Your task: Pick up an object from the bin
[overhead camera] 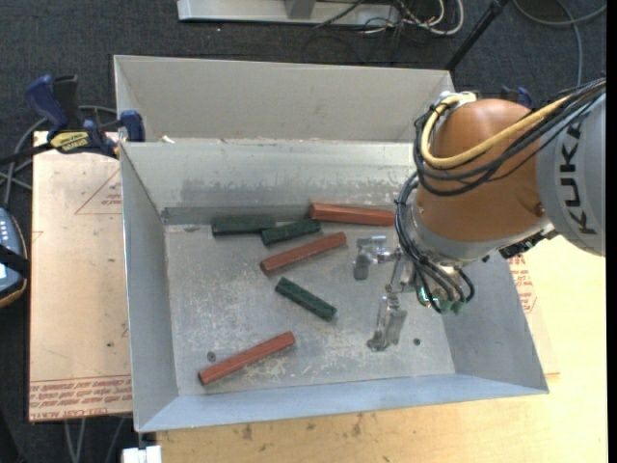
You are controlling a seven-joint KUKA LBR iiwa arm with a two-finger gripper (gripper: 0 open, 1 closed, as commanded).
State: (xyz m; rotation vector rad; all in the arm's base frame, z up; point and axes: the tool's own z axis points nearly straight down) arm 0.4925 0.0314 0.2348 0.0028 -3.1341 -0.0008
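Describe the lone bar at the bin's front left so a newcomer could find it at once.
Start at the grey bin and go to its front left floor, away from the bars grouped near the back wall. The red-brown bar lies there slanted, alone; its nearest neighbour, the green bar, is shorter and darker.

Three bars [289, 231] along bin's [145, 258] back wall, two mid-floor, one bar [246, 358] front-left, gripper [388, 334] right.
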